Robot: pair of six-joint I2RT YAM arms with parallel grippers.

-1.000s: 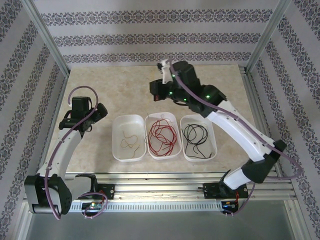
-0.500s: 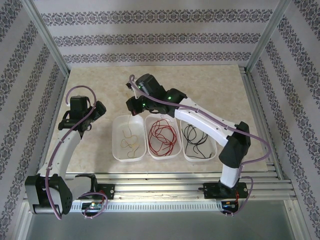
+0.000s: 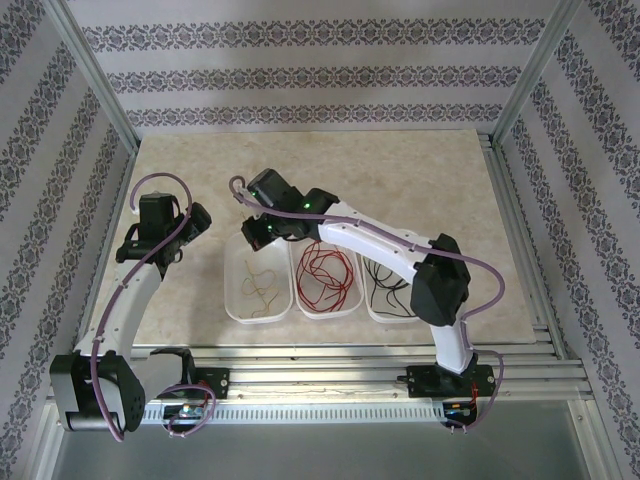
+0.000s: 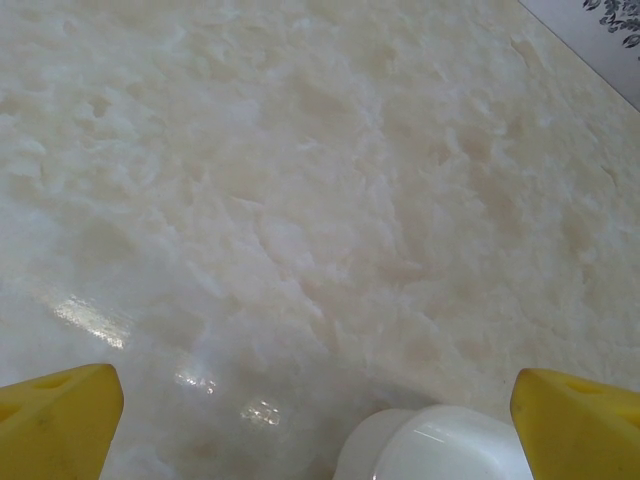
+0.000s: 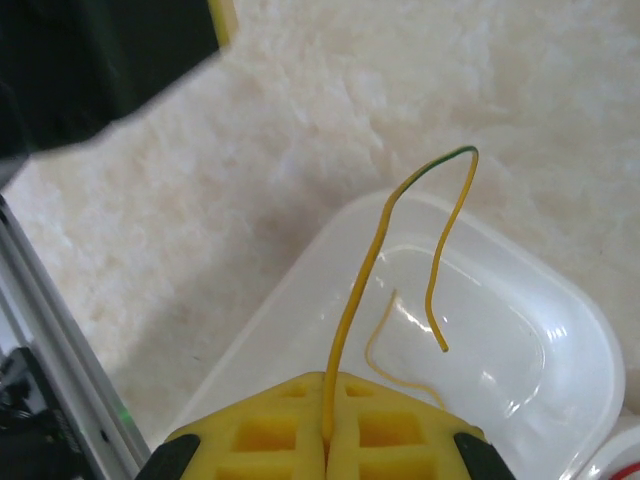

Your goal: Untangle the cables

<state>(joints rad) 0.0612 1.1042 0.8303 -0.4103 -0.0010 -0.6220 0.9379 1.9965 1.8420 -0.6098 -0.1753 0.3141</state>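
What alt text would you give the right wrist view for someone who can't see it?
The right gripper, shut on a thin yellow cable, holds it above a white tray on a pale marbled table. The cable rises from the gripper, arches over at a dark greenish bend, and its free end hangs over the tray.

the table (image 4: 300, 200) looks like glossy cream marbled stone. the white tray (image 5: 540, 300) is smooth, shiny plastic. the yellow cable (image 5: 352, 300) has a sleek sheath. the fingers (image 5: 270, 430) of the right gripper (image 5: 325, 442) look matt, moulded plastic.
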